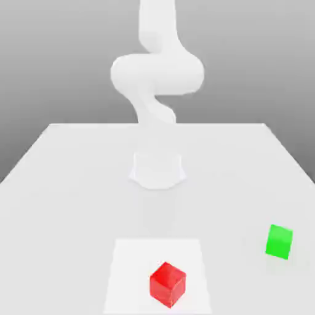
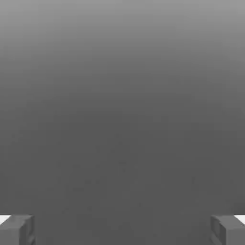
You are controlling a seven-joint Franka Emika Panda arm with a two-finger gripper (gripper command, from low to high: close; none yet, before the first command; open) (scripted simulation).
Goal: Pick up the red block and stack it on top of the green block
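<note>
**Nothing picked up yet**

The red block (image 1: 167, 284) sits on the surface (image 1: 67, 184) near the front; the green block (image 1: 279, 241) lies apart, toward the exterior view's right. The hand (image 2: 122, 229) is spread wide, empty. Grasp, lift and stacking all remain.

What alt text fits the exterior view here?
A red block and a green block sit apart on a white table, the green one nearer the exterior view's right. The white robot arm rises behind them.
</note>
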